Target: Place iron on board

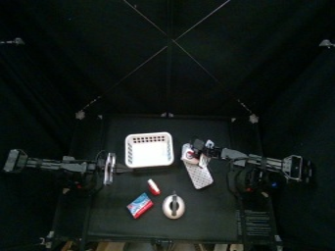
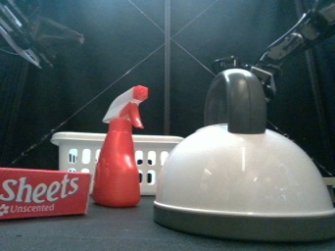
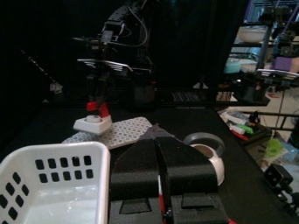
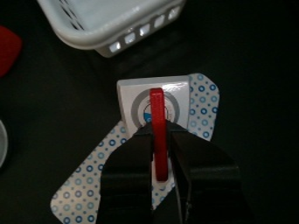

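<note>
Iron [image 4: 155, 107] clamped in right hand [image 4: 160, 166] over speckled board [image 4: 111, 179]; left hand [image 3: 162, 166] together.

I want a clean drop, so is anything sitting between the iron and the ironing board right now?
Nothing visible does. The right end effector holds the iron by its red handle directly over the board, with board surface and dark table around it. The white basket sits off to one side.

Both arms are black, built of slim jointed segments with pale grey patches at the joints. The left end effector [image 3: 165, 179] shows two broad, flat, matte black jaws; the right end effector [image 4: 163, 175] seems similarly dark.
</note>
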Action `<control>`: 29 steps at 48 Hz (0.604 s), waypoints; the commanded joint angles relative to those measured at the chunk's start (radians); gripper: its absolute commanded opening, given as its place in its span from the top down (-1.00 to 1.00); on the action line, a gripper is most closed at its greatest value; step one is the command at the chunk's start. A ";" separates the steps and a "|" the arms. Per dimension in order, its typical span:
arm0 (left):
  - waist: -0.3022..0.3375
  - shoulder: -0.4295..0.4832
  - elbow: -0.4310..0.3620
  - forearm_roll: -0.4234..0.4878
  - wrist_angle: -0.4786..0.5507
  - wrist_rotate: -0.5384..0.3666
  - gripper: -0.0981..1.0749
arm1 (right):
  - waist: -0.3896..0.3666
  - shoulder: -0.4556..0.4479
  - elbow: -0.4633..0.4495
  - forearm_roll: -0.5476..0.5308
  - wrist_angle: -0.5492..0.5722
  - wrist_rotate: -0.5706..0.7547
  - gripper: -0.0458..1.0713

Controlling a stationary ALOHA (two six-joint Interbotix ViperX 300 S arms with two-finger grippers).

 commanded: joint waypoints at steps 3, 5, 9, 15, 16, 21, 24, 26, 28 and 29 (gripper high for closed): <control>-0.002 0.003 -0.008 0.002 -0.011 0.002 0.85 | -0.011 0.009 -0.015 0.005 -0.014 0.000 0.13; -0.002 0.003 -0.009 0.002 -0.011 0.002 0.85 | -0.011 0.014 -0.018 0.005 -0.012 0.000 0.13; -0.002 0.002 -0.008 0.002 -0.011 0.002 0.85 | -0.011 0.021 -0.023 0.003 -0.012 0.000 0.13; -0.002 0.003 -0.009 0.002 -0.011 0.002 0.85 | -0.011 0.037 -0.025 0.005 -0.012 0.000 0.13; -0.002 0.003 -0.008 0.003 -0.011 0.002 0.85 | -0.011 0.040 -0.025 0.005 -0.012 0.000 0.13; -0.002 0.003 -0.008 0.002 -0.011 0.002 0.85 | -0.011 0.052 -0.026 0.005 -0.012 0.000 0.12; -0.002 0.002 -0.008 0.002 -0.011 0.002 0.85 | -0.011 0.063 -0.029 0.003 -0.014 -0.002 0.11; -0.002 0.003 -0.006 0.002 -0.011 0.002 0.85 | -0.011 0.067 -0.031 0.005 -0.014 -0.002 0.09; -0.002 0.002 -0.006 0.002 -0.011 0.002 0.85 | -0.011 0.071 -0.035 0.003 -0.014 -0.002 0.05; -0.002 0.003 -0.006 0.002 -0.011 0.002 0.85 | -0.011 0.074 -0.035 0.002 -0.014 -0.002 0.03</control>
